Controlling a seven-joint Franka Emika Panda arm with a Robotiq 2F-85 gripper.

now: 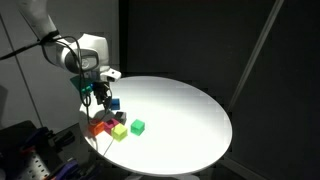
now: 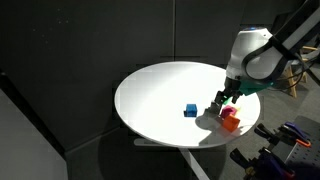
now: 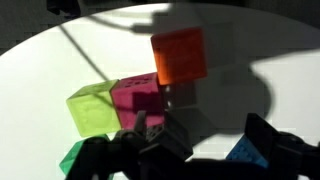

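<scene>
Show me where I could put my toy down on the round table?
Free: the wide bare half of the white table, from the green cube to the far rim. Crowded: the edge below the fingers, where the blue cube, orange cube and others huddle.

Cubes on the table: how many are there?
6: orange cube at top, yellow-green cube beside magenta cube, dark grey cube partly behind the fingers, green cube lower left, blue cube lower right; more may be hidden.
</scene>
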